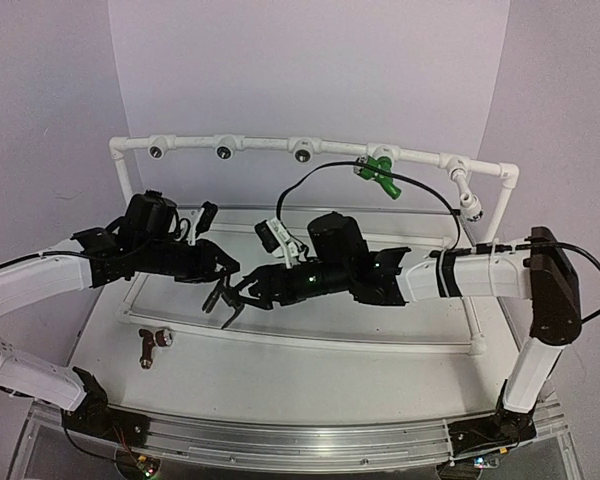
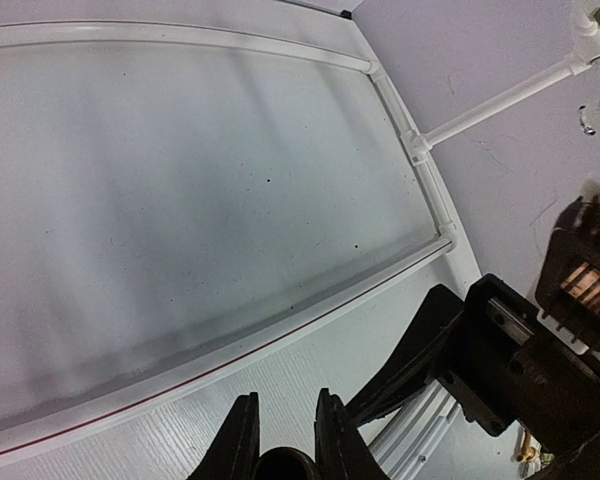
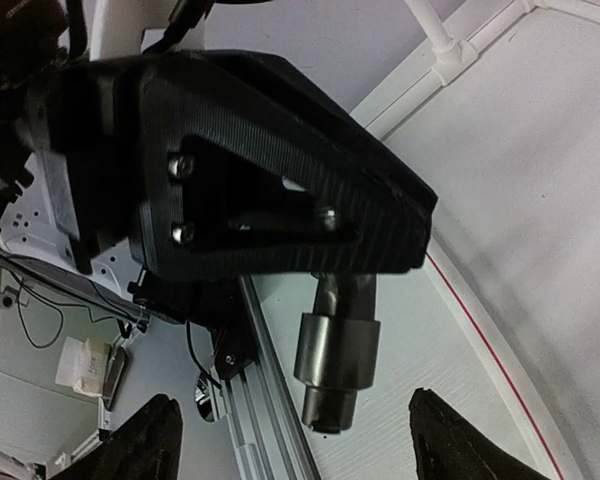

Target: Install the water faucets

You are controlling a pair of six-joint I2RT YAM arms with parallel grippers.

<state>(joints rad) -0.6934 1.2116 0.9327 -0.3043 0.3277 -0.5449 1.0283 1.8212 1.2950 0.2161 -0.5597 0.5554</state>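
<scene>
My left gripper [image 1: 218,290] is shut on a black water faucet [image 3: 336,350], whose silvery round mouth sticks out below the gripper's black body in the right wrist view. In the left wrist view only the faucet's dark rounded end [image 2: 284,466] shows between the fingers. My right gripper [image 3: 300,440] stands open, one fingertip on either side of the silvery mouth without touching it. A green faucet [image 1: 380,173] sits in the white pipe frame's top bar. A reddish-brown faucet [image 1: 152,345] lies loose on the table at the front left.
The white pipe frame [image 1: 260,146] spans the back with three round sockets left of the green faucet. A white fitting [image 1: 470,203] hangs at its right end. The frame's base rail [image 1: 310,343] lies on the table. An aluminium rail [image 1: 280,430] runs along the near edge.
</scene>
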